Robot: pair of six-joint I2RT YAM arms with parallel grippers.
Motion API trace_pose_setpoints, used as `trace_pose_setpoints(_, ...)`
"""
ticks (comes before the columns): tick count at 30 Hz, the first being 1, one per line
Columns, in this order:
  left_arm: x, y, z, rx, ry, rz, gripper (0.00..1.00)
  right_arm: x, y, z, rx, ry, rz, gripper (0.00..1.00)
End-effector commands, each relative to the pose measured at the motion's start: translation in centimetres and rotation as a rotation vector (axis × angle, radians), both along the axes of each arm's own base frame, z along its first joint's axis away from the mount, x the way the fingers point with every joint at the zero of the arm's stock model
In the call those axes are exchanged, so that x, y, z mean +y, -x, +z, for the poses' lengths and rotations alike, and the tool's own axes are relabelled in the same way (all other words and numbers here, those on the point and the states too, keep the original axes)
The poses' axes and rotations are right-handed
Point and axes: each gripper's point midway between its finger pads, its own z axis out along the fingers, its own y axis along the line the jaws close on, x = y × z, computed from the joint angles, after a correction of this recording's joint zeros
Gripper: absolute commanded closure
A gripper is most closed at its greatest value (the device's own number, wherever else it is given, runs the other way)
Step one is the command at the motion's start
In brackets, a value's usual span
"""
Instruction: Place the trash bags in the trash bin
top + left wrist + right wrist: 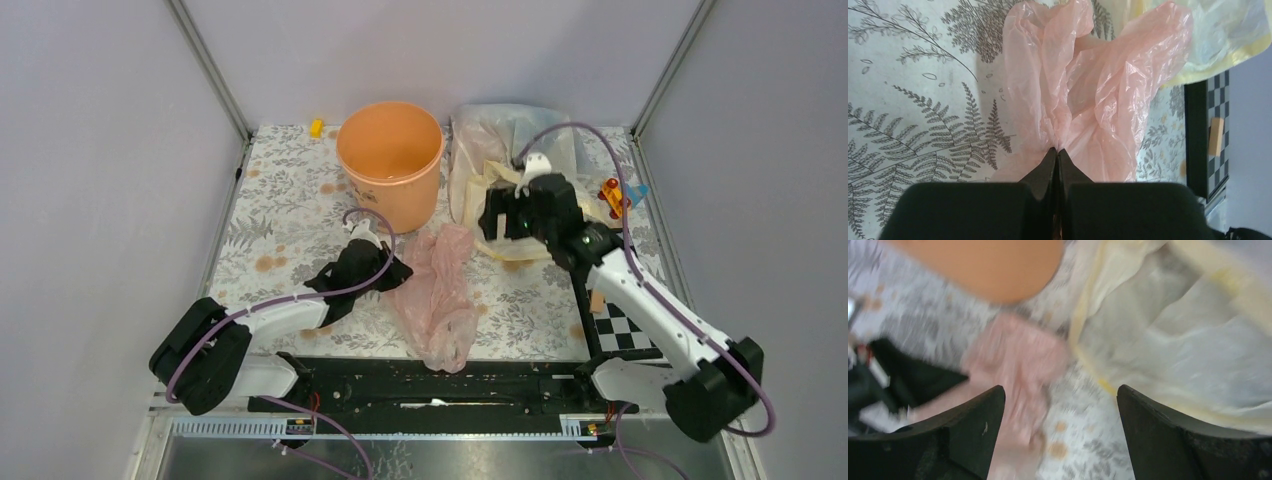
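Fern-print tablecloth (290, 200), grey walls. The left gripper (1057, 152) has its fingers pressed together, pinching the edge of the pale-pink trash bag (1083, 90) at its bin-ward end. The bag lies flat just in front of the trash bin (395, 205), its long axis running straight away from the bin. The right gripper (1060, 405), fingers wide apart and empty, hovers beside the bin over a cream-yellow bag (1173, 340). The left arm is judged better placed.

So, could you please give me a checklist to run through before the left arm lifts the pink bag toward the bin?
1. Left gripper shut on the pink trash bag: ok.
2. Trash bin upright, mouth open: ok.
3. Right gripper open, holding nothing: ok.
4. The pink trash bag raised off the table: not ok, most of it lies flat.
5. The pink trash bag free of the cream-yellow bag: cannot tell, their edges meet in the left wrist view.
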Motion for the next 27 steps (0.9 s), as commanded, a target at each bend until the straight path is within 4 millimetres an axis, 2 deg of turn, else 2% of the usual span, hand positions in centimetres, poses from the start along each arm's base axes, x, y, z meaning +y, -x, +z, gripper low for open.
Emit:
trace_pose_setpoints(1, 0.7, -2.5, 1.9, -0.041, 0.093, 0.141, 1.0, 3.6, 6.1, -2.5, 0.068, -0.125, 0.255, 0.14)
trace_pose_setpoints(5, 1.7, -3.2, 2.4, -0.049, 0.168, 0.211, 1.0, 5.9, 10.1, -4.5, 0.13, -0.212, 0.383, 0.17)
trace_pose_setpoints(11, 1.9, -3.4, 2.8, -0.061, 0.178, 0.199, 1.0, 8.3, 13.6, -9.3, 0.259, -0.206, 0.491, 0.2)
trace_pose_setpoints(16, 2.3, -3.0, 2.7, -0.056, 0.186, 0.199, 1.0, 8.7, 14.3, -12.3, 0.324, -0.18, 0.49, 0.19)
trace_pose_setpoints(20, 2.0, -2.7, 2.8, -0.054, 0.185, 0.17, 1.0, 8.7, 14.9, -14.9, 0.384, -0.148, 0.481, 0.23)
trace_pose_setpoints(24, 2.3, -2.4, 2.5, -0.045, 0.18, 0.164, 1.0, 7.8, 16.0, -17.2, 0.434, -0.124, 0.461, 0.43)
trace_pose_setpoints(27, 2.8, -2.1, 2.4, -0.043, 0.169, 0.168, 1.0, 7.4, 16.1, -16.6, 0.396, -0.166, 0.433, 0.74)
